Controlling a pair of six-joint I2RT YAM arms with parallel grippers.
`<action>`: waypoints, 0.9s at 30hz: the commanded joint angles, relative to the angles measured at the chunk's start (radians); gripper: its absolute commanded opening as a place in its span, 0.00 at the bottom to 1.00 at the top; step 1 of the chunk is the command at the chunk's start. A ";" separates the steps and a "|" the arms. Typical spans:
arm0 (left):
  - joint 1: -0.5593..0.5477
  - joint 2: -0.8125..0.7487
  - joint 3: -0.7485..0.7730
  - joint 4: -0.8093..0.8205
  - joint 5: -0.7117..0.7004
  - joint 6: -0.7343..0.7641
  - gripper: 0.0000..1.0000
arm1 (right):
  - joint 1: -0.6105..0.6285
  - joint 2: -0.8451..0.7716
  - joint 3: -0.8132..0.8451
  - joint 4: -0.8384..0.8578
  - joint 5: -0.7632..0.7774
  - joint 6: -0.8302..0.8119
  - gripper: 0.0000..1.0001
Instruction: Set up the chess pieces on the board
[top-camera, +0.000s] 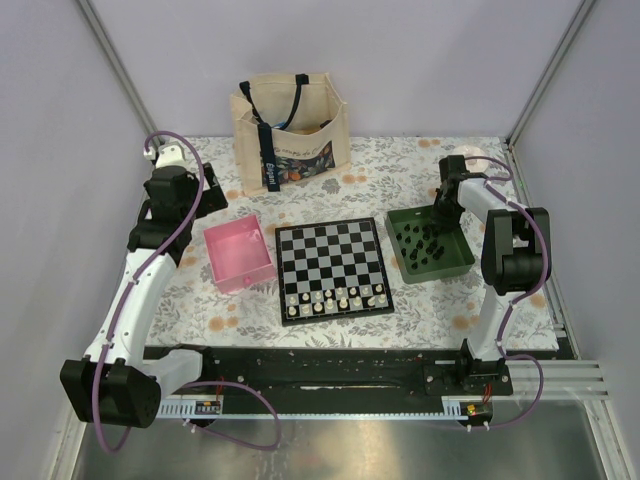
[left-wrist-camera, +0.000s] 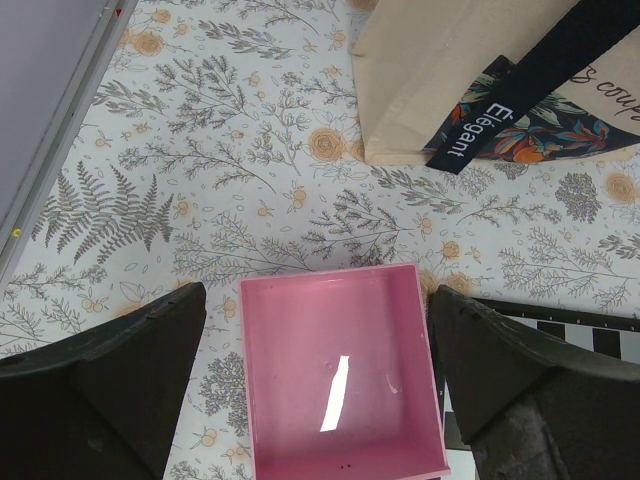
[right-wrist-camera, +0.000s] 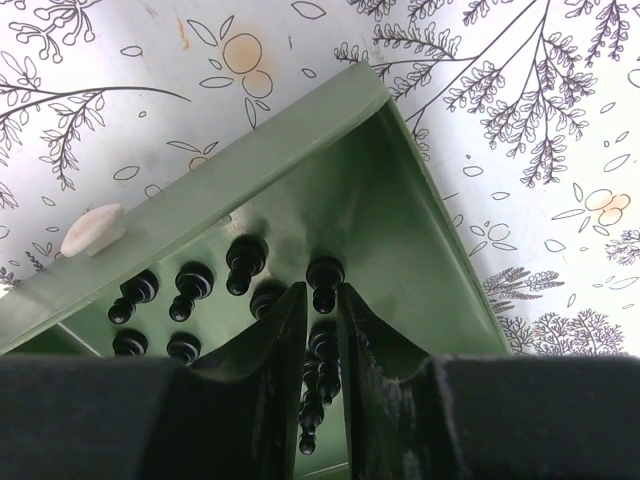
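Observation:
The chessboard (top-camera: 330, 262) lies flat mid-table, with tiny white pieces (top-camera: 335, 297) on its two near rows. Several tiny black chess pieces (top-camera: 425, 240) stand in the green tray (top-camera: 400, 262) to its right. My right gripper (top-camera: 440, 215) is down inside that tray. In the right wrist view, my right gripper (right-wrist-camera: 322, 295) has its jaws almost together on the head of one black piece (right-wrist-camera: 324, 275), with other black pieces (right-wrist-camera: 190, 290) standing around it. My left gripper (left-wrist-camera: 315, 400) is open and empty above the empty pink tray (left-wrist-camera: 260, 400).
The pink tray (top-camera: 215, 265) sits left of the board. A cloth tote bag (top-camera: 290, 135) stands at the back and also shows in the left wrist view (left-wrist-camera: 430, 80). A small white object (right-wrist-camera: 93, 228) rests at the green tray's rim (right-wrist-camera: 250, 160). Metal frame posts stand at both sides.

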 joint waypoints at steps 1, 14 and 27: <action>0.002 -0.008 0.005 0.029 0.011 0.013 0.99 | -0.005 -0.004 0.011 0.004 -0.003 0.001 0.26; 0.002 -0.008 0.007 0.027 0.015 0.012 0.99 | -0.005 -0.063 0.030 -0.027 0.028 -0.007 0.02; 0.004 -0.006 0.008 0.029 0.020 0.010 0.99 | -0.005 -0.220 0.087 -0.090 0.023 -0.021 0.00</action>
